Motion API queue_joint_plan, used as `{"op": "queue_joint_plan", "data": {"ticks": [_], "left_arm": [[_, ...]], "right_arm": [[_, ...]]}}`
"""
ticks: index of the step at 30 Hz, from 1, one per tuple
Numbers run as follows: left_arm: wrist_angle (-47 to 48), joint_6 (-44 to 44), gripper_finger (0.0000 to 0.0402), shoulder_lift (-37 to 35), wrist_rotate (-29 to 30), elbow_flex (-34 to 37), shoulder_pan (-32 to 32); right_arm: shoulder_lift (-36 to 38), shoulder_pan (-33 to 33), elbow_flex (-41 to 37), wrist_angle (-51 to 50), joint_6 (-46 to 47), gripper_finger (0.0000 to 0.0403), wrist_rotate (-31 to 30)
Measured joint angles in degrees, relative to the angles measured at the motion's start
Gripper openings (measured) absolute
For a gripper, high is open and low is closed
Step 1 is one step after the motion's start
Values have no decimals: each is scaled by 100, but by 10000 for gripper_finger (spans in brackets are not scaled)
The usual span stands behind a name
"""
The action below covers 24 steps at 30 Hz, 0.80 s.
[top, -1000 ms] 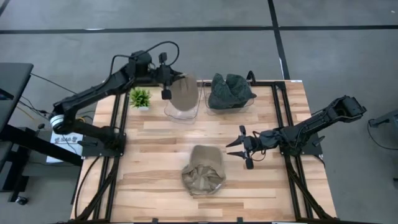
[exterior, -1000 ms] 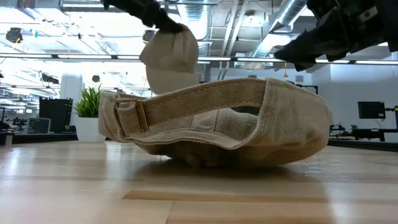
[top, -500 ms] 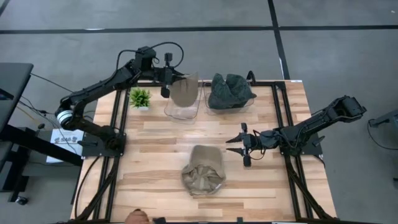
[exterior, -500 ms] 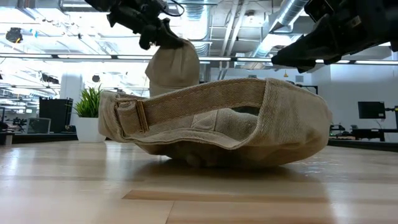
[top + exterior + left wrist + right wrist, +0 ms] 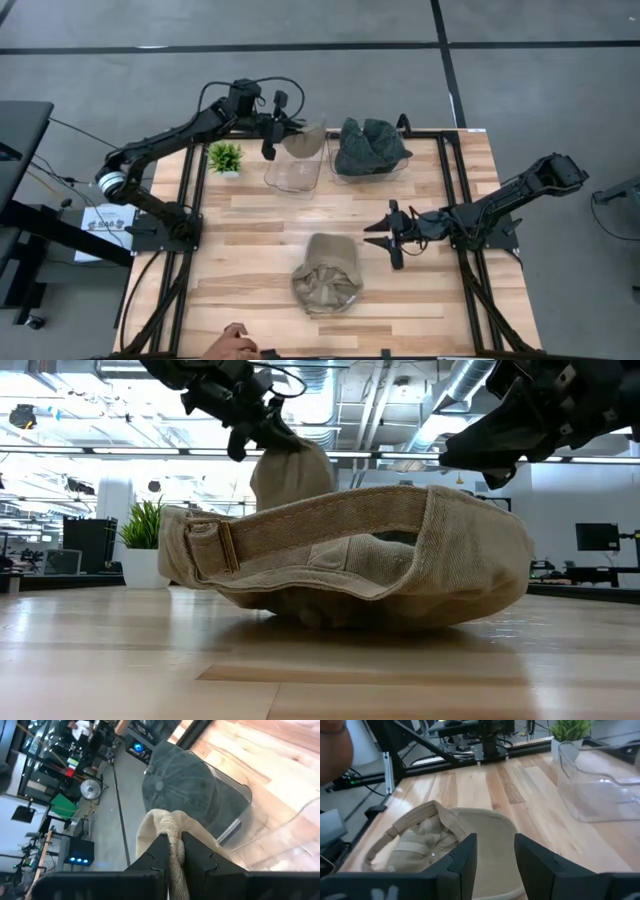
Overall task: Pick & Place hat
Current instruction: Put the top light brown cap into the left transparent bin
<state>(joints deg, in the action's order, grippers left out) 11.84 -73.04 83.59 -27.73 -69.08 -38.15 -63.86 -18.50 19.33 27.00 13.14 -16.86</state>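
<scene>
Hat (image 5: 303, 143) pinched in left end effector (image 5: 277, 134), brim hidden; right end effector (image 5: 383, 235) open, empty.

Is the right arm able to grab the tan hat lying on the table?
Probably yes. The right gripper hovers open beside the tan hat, and nothing lies between them.

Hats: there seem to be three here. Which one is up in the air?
The tan hat pinched in the left gripper over the clear bin. The other tan hat lies on the table; the dark one fills a bin.
</scene>
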Motion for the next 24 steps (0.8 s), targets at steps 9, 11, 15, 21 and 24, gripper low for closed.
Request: {"op": "queue_joint_plan", "data": {"ticks": [9, 11, 15, 21, 24], "left_arm": [[83, -763, 30, 447, -98, 2, 24], [82, -895, 30, 556, -82, 2, -17], [55, -1085, 30, 686, 75, 3, -65], [-231, -1073, 32, 690, 101, 4, -69], [-402, -1068, 40, 682, 110, 4, -68]], "right_arm": [[0, -64, 0, 3, 55, 120, -316], [0, -64, 0, 1, 56, 121, -393], [0, -64, 0, 2, 101, 121, -428], [0, -64, 0, 1, 101, 118, -428], [0, -64, 0, 2, 99, 118, -428]]}}
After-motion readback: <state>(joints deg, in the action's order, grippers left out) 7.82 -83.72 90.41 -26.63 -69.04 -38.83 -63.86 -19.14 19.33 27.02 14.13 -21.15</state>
